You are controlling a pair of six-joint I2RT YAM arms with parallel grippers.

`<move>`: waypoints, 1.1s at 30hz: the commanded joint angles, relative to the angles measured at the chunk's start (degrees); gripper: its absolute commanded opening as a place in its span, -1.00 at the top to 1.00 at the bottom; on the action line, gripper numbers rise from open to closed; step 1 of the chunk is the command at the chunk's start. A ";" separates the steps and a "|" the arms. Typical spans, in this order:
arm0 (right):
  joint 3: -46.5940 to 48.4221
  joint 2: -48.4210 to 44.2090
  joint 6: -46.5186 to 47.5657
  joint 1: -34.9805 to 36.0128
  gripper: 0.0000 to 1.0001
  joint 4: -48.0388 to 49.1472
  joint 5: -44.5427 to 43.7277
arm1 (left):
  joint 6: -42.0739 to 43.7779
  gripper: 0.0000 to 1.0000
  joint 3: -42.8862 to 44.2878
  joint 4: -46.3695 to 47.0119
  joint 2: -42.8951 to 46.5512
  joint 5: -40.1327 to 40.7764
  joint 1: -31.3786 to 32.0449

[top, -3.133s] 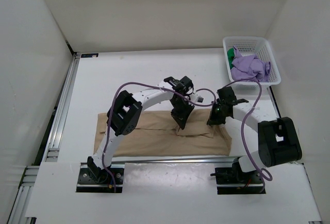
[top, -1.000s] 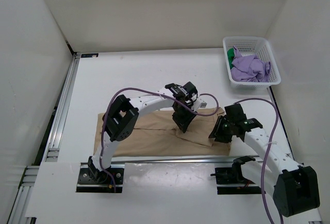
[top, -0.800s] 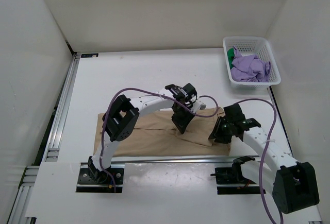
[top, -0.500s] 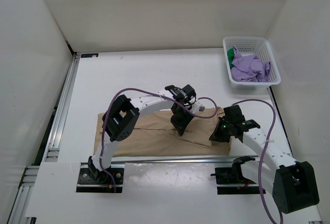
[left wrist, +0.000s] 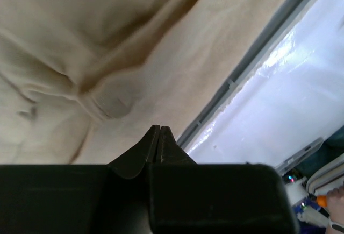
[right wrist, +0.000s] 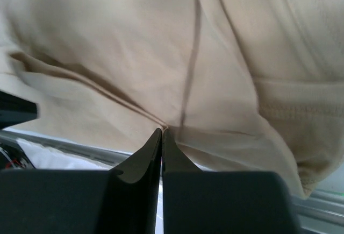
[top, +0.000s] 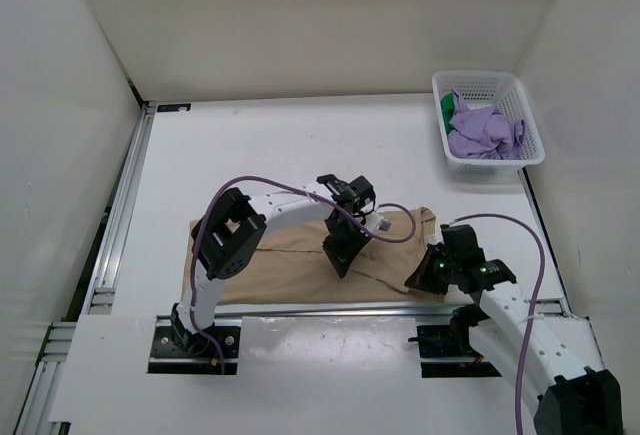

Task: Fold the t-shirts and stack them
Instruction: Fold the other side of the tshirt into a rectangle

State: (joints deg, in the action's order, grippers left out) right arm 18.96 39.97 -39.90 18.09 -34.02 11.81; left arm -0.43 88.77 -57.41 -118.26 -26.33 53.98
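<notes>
The tan shirt (top: 270,265) is lying along the near edge of the table (top: 300,145), just inside the metal rail (top: 300,307). The left gripper (top: 337,261) is pressing closed at its middle; whether cloth is caught, I cannot tell. The right gripper (top: 416,280) is pinching its right near corner. The purple shirt (top: 485,133) and green shirt (top: 446,107) are sitting in the basket (top: 531,123), well apart across white tabletop.

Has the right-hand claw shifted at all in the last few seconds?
Yes. The right claw, pinching the tan t-shirt, has moved away from the basket, toward the near-edge rail.
</notes>
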 commanded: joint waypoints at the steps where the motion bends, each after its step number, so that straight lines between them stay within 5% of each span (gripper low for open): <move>1: -1.47 -1.20 -0.71 0.37 1.00 -2.27 2.42 | 0.43 0.79 -0.71 -1.48 4.53 -1.10 1.57; 7: -2.00 -2.35 1.05 0.37 1.00 -4.48 2.42 | 0.43 0.39 -0.18 1.68 6.89 4.17 1.05; 10: -2.00 -2.35 2.28 0.37 0.94 -5.00 3.91 | 0.43 0.36 2.89 2.83 6.38 6.02 0.25; 15: -2.53 -2.35 3.33 0.37 0.48 -5.53 6.99 | 0.43 0.34 4.66 2.83 6.37 9.36 -2.38; 21: 8.09 -6.22 5.53 0.37 0.25 -7.82 8.50 | 0.43 0.34 -0.69 2.83 12.59 10.67 -10.36; 24: 15.55 -1.15 6.06 0.90 0.36 -7.82 4.19 | 0.43 0.34 -3.16 2.83 16.72 14.27 -16.68; 29: 22.78 13.97 7.37 2.91 0.84 -5.79 -1.34 | 0.43 0.34 -13.78 5.54 24.29 24.55 -27.85; 33: 27.70 25.75 8.96 9.05 0.98 -3.53 -5.65 | 0.43 0.32 -22.57 6.87 29.13 33.60 -37.34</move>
State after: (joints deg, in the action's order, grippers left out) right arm 43.81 61.30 -32.95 23.73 -38.74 10.70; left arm -0.32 70.32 -51.20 -92.53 -1.13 20.10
